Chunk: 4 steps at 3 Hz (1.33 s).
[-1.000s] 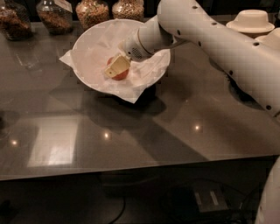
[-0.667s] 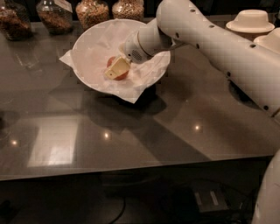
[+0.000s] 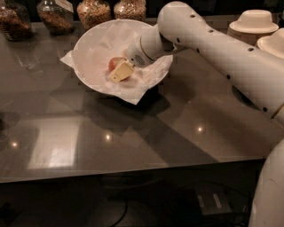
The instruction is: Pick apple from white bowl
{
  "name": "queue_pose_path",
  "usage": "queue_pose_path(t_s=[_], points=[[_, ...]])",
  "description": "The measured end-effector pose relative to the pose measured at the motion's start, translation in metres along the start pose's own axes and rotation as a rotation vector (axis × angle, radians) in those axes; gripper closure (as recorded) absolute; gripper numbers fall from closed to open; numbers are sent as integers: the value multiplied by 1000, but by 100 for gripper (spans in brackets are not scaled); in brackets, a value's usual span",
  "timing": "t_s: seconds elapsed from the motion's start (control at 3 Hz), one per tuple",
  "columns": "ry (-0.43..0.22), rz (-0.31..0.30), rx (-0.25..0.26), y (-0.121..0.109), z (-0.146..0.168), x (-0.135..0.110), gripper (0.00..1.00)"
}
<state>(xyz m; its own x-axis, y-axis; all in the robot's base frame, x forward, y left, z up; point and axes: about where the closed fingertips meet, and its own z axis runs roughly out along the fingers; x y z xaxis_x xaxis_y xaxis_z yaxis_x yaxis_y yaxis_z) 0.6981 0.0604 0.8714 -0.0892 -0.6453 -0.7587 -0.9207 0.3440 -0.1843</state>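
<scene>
Apple [image 3: 114, 63] sits inside the white bowl [image 3: 95, 31], upper centre of the frame, near the bowl's middle, resting on the crinkled paper [image 3: 133, 95] lining. Only its red-orange top and left side show; the rest is hidden behind the gripper [image 3: 120, 71]. The gripper is down in the bowl, touching or just beside the apple on its lower right, a beige pad in front of the fruit. Whether it is clamped on the apple or loose, I cannot tell from this view.

The step in hand looks like securing the grasp before the lift. To do it well:
- Make sure the apple is between the pads, not just beside one. It is round and will likely roll on the paper if pushed from one side.
- Close across the widest part, not the top, or it may squirt out.
- Watch that no paper gets pinched with the fruit. A caught fold could drag the lining, maybe the bowl, up with it.
- Lift straight up until clear of the rim, then pull away. The arm [image 3: 213, 44] comes in from the right over the bowl's right edge, so a sideways pull risks knocking that rim.
- Move slowly. The bowl stands on a dark table [image 3: 133, 133] near the jars [image 3: 93, 11] along the top edge.
</scene>
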Motion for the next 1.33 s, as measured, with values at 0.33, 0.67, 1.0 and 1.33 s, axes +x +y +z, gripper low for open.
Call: queue_pose_path(t_s=[0.33, 0.67, 1.0, 1.33], points=[[15, 5, -2, -2, 6, 8, 33], [23, 6, -6, -4, 11, 13, 49], [20, 3, -6, -4, 11, 12, 72], [-5, -20, -8, -3, 3, -1, 95]])
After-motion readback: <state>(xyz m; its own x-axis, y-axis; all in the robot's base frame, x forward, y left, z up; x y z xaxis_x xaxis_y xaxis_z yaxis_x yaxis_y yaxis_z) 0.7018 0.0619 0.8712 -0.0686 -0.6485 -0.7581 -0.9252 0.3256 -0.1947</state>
